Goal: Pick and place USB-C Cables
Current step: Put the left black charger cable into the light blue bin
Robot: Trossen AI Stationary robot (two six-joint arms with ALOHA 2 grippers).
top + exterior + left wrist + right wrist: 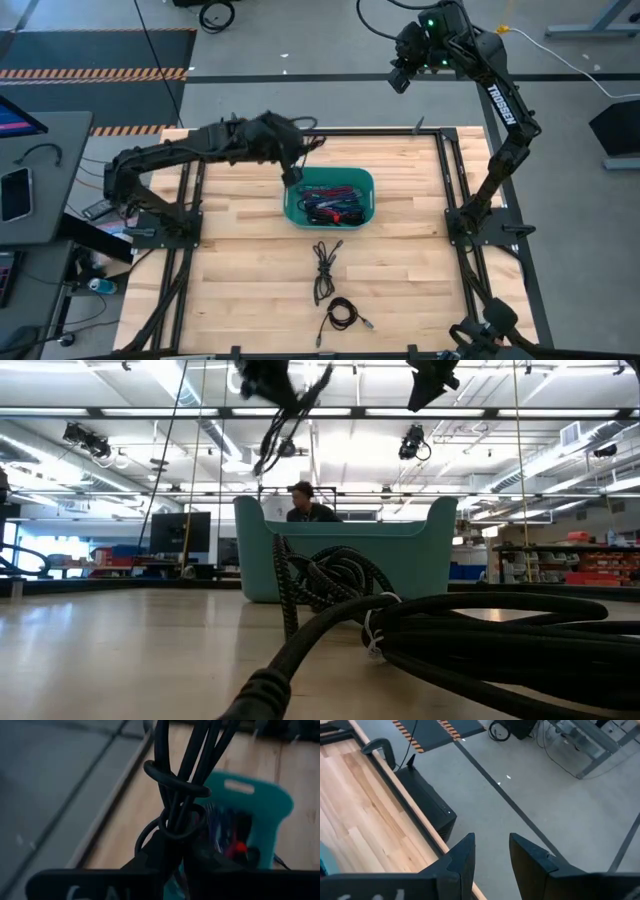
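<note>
My left gripper [291, 172] is shut on a black USB-C cable bundle [176, 795], held in the air over the far left corner of the teal bin [366, 182]. In the low view the bundle [283, 428] dangles under the gripper, above the bin [420, 555]. Several coloured cables [330, 203] lie inside the bin. Two black coiled cables [324, 266] [341, 315] rest on the table nearer the front edge. My right gripper [492, 854] stands open and empty, raised beyond the table's far right corner. My left gripper pinches the black bundle between its two fingers [159, 854] just below the wrapped loops [178, 822] that bind the strands. The strands run on forward past the fingertips. The bundle is lifted clear of the table and the bin, with slack loops hanging.
Black frame rails [448, 170] run along the table's left, right and far edges. A person [305, 503] shows behind the bin in the low view. Bare wood [250, 280] lies to the left and right of the two table cables.
</note>
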